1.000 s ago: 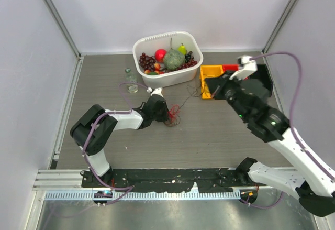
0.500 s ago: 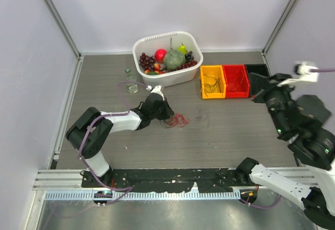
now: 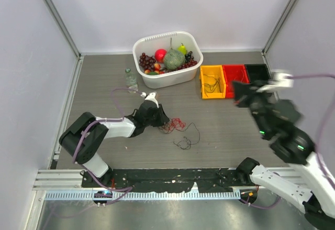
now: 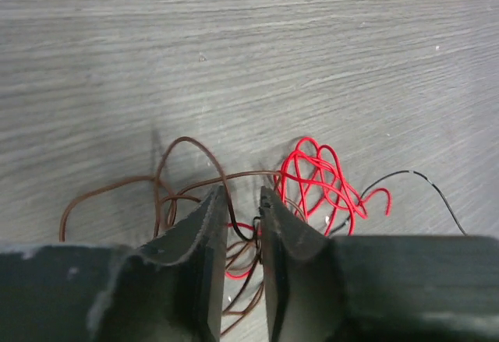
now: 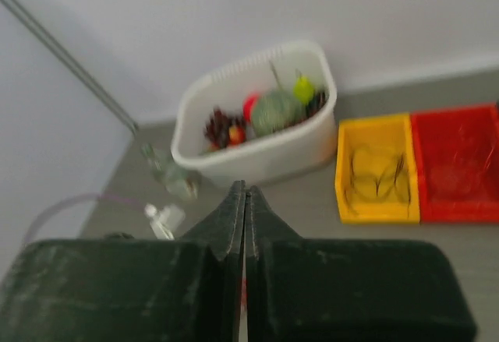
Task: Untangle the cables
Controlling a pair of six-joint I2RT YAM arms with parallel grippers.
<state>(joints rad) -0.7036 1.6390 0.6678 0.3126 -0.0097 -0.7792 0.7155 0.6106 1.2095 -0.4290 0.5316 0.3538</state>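
Note:
The cables lie on the grey table in front of my left gripper (image 3: 161,119): a red tangle (image 3: 170,126) and a loose black wire (image 3: 186,139) a little nearer. The left wrist view shows red loops (image 4: 320,174), brown loops (image 4: 179,178) and a black strand (image 4: 421,186). My left gripper (image 4: 242,194) is low over them, its jaws a narrow gap apart, with brown and red strands running between them. My right gripper (image 3: 238,92) is raised above the table's right side, away from the cables. In its own view it (image 5: 244,190) is shut, with nothing seen in it.
A white basket (image 3: 194,70) of fruit stands at the back. Yellow (image 3: 203,81), red (image 3: 234,68) and black (image 3: 257,68) bins stand to its right, the yellow one holding wires. A small clear bottle (image 3: 130,78) stands left of the basket.
My right arm swung away to the right and up, then came partly back. A black wire now lies loose on the table. My left gripper shifted slightly left and nearer.

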